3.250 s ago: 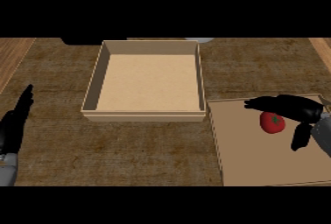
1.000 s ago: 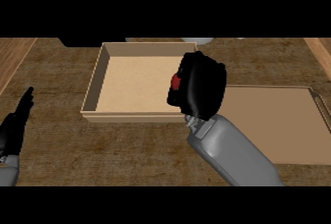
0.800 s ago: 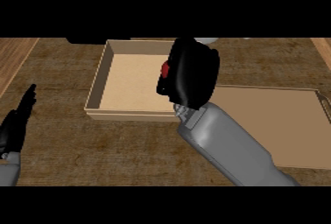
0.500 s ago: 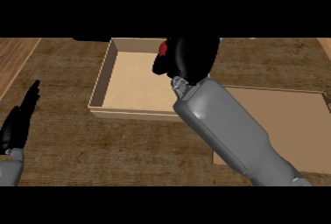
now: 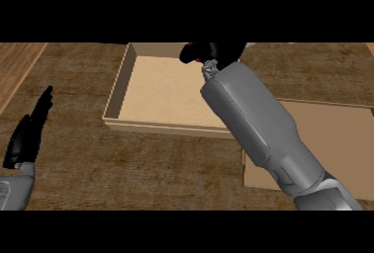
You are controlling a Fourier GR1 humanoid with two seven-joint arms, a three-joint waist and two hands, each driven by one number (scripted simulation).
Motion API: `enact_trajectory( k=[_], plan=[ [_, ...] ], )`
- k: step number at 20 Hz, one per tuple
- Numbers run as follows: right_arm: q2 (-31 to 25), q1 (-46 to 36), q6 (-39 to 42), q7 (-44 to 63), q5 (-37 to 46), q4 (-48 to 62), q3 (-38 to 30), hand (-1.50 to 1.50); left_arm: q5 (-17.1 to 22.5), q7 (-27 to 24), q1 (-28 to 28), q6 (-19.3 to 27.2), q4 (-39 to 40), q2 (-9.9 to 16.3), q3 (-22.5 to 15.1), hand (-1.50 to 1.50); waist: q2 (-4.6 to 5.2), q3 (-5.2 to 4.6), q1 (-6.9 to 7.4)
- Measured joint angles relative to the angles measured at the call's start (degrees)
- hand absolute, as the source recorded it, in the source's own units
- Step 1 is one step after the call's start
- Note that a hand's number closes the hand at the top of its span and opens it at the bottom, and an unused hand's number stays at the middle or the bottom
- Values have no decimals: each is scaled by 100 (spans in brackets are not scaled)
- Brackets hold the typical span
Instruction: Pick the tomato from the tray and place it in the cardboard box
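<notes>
My left hand (image 5: 27,132) rests open at the counter's left edge, fingers straight. My right hand (image 5: 215,51) has carried the tomato (image 5: 191,51) away from the tray (image 5: 343,133), which now lies bare, to the far wall of the cardboard box (image 5: 116,91). Its fingers curl round the tomato; only a dark sliver shows, so release seems near.

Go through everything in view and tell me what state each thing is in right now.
cardboard box: open-topped, nothing visible inside.
tray: bare where visible, partly hidden by the forearm.
tomato: in the right hand, barely visible.
right hand: over the box's far edge, fingers round the tomato.
left hand: open, resting at the left edge.
</notes>
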Motion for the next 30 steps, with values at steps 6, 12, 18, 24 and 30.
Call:
enact_trajectory(
  k=[6, 12, 18, 24, 30],
  plan=[
    [5, -320, -713, -174, -150, 1254, -465, -150, -36, 10, -84, -12, 33, -26, -23, 0, 49, -1, 97],
    [16, -464, -1383, -366, -691, 2003, -1013, -150, -55, -28, -157, -53, 79, -17, -23, 0, 73, 2, 150],
    [17, -570, -2231, -876, -863, 2518, -1074, -150, -109, -22, -163, -30, 84, -89, -71, 0, 77, 5, 185],
    [11, -703, -3259, -1270, -776, 2581, -1136, -150, -138, -55, -56, 21, 90, -117, -40, 0, 35, 4, 99],
    [9, -556, -4019, -1561, -973, 2266, -1135, -150, -106, -70, 25, 20, 137, -72, 90, 0, -45, 5, -91]
  ],
)
